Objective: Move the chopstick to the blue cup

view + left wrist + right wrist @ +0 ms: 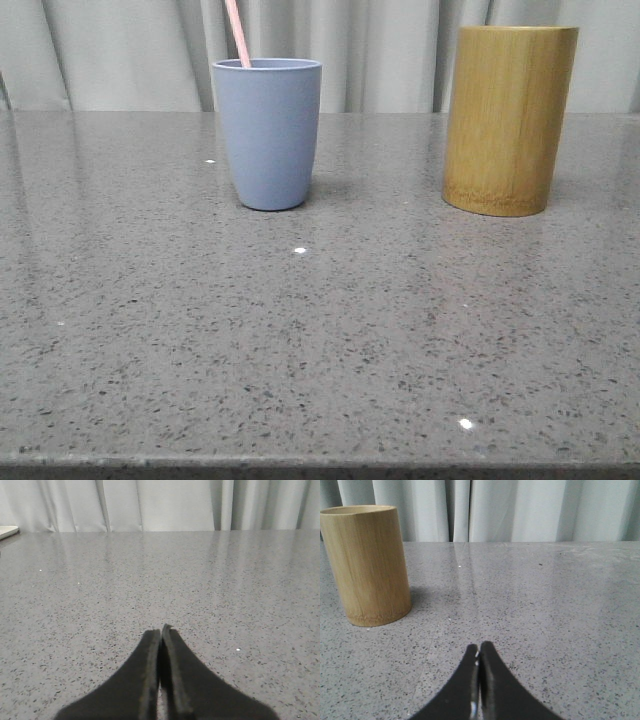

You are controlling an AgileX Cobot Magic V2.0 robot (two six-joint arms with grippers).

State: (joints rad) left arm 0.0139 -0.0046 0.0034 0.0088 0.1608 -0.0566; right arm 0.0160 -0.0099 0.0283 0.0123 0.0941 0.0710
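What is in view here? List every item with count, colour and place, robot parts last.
chopstick: one, pale pink, standing tilted inside the blue cup, its upper end running out of the front view.
blue cup: one, pale grey-blue, upright on the table, left of the bamboo cylinder.
bamboo cylinder: one, yellow-brown, upright on the table's right side, taller than the cup.
table: one, speckled grey stone.
curtain: pale grey-white, behind the table.
left gripper: one, black, fingers pressed together, low over bare table.
right gripper: one, black, fingers pressed together, the bamboo cylinder standing ahead of it.
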